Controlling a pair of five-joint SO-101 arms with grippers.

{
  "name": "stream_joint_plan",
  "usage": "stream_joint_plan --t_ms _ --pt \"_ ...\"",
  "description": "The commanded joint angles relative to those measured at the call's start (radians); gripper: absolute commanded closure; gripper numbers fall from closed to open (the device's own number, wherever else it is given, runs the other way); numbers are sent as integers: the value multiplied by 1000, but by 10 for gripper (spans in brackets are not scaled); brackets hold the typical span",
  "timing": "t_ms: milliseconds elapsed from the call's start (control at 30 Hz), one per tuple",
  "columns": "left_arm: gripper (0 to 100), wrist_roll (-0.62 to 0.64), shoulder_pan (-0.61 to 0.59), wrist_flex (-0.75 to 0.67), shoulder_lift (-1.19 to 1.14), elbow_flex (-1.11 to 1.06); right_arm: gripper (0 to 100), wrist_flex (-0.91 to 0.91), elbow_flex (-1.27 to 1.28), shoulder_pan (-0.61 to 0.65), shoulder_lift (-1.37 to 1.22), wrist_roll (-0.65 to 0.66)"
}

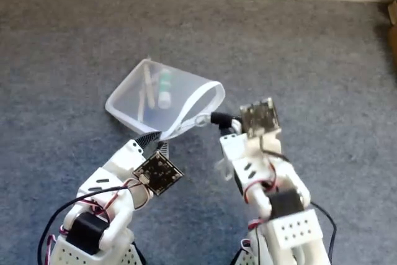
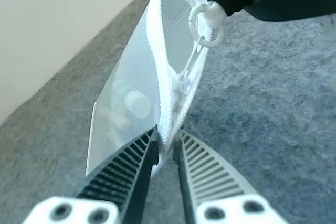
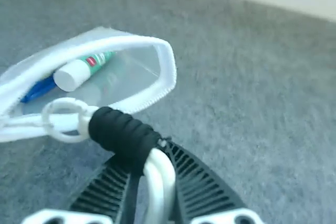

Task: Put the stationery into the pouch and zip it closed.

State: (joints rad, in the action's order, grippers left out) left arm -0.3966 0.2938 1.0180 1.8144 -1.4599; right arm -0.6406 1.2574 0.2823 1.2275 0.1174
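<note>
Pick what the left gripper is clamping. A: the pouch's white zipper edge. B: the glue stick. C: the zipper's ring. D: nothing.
A: in the left wrist view the left gripper is shut on the white zipper edge of the pouch, while the ring hangs on the black-wrapped white cord held by the right gripper.

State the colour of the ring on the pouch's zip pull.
White ring; it shows best in the left wrist view.

Translucent mesh plastic pouch, matt fuzzy grey carpet, ribbed black wrap on the zip pull's cord
</note>
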Motion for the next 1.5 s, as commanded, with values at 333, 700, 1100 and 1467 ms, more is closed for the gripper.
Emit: stream_joint_plan --t_ms 333,700,1100,1467 --pt "995 26 -31 17 10 22 995 65 -162 -139 -179 -20" --pt "995 25 -33 43 10 24 995 117 -162 -160 -180 -18" --pt "995 25 -38 43 10 22 995 124 -311 -188 -435 -14" --pt "995 26 -39 43 10 21 995 127 -334 -246 -476 -18"
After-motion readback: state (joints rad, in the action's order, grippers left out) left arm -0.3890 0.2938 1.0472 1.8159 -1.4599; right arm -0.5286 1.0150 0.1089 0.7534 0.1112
